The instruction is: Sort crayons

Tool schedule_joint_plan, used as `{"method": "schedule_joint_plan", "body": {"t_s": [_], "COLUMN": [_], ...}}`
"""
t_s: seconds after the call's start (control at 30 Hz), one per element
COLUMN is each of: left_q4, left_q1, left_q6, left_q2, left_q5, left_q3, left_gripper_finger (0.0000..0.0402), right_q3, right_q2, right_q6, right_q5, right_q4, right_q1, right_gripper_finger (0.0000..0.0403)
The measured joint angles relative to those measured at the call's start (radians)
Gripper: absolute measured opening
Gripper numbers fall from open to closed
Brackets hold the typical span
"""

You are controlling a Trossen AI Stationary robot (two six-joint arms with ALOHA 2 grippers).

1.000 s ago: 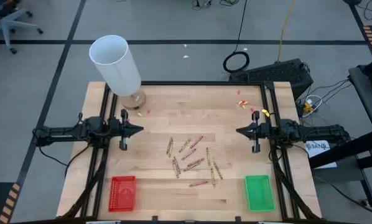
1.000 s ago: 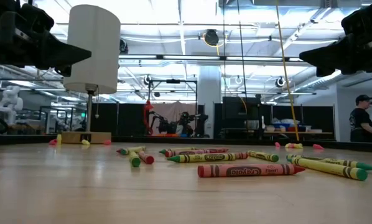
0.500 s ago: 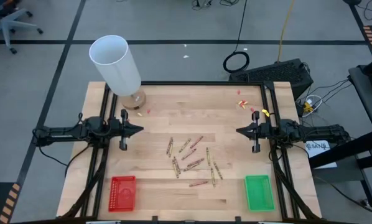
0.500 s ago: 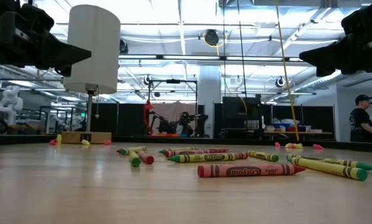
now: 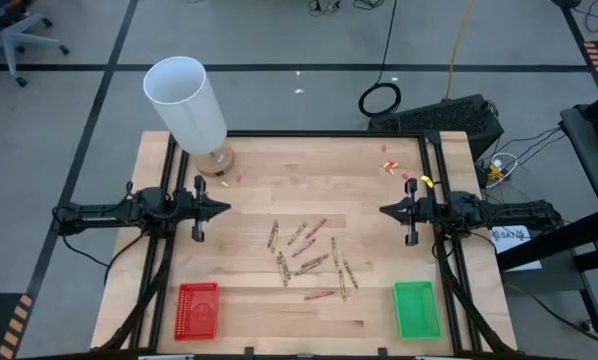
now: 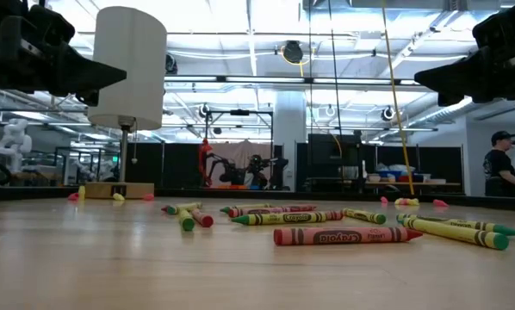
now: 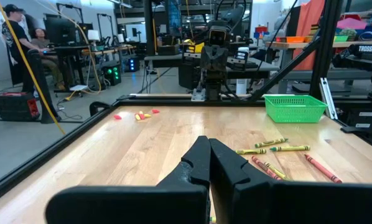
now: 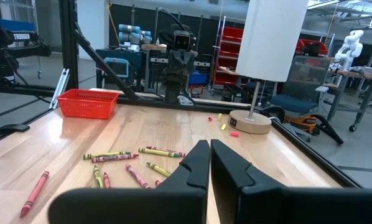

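Note:
About a dozen crayons [image 5: 309, 255], olive-green and reddish, lie flat and scattered on the wooden table's middle; they also show in the low view [image 6: 344, 234], the left wrist view [image 7: 276, 149] and the right wrist view [image 8: 127, 163]. My left gripper [image 5: 226, 209] hovers shut at the table's left side, pointing toward the crayons. My right gripper [image 5: 383, 210] hovers shut at the right side, facing it. Both are empty and well above the table.
A red tray [image 5: 197, 309] sits near the front left, a green tray [image 5: 417, 308] near the front right. A white lamp [image 5: 187, 105] stands on a wooden base at the far left. Small red and yellow scraps [image 5: 391, 168] lie at the far right.

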Motion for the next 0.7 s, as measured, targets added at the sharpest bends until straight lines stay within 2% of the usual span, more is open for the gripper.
{"method": "schedule_joint_plan", "body": {"t_s": [0.3, 0.43, 0.7], "left_q4": [0.0, 0.0, 0.001], "left_q1": [0.0, 0.0, 0.0], "left_q6": [0.0, 0.0, 0.0], "left_q2": [0.0, 0.0, 0.0], "left_q5": [0.0, -0.001, -0.001], "left_q3": [0.0, 0.0, 0.0], "left_gripper_finger": [0.0, 0.0, 0.0], "right_q3": [0.0, 0.003, 0.007], "right_q2": [0.0, 0.0, 0.033], "right_q6": [0.0, 0.106, 0.114], "right_q5": [0.0, -0.004, -0.05], "right_q4": [0.003, 0.009, 0.035], "right_q1": [0.0, 0.0, 0.0], "right_gripper_finger": [0.0, 0.0, 0.0]}}
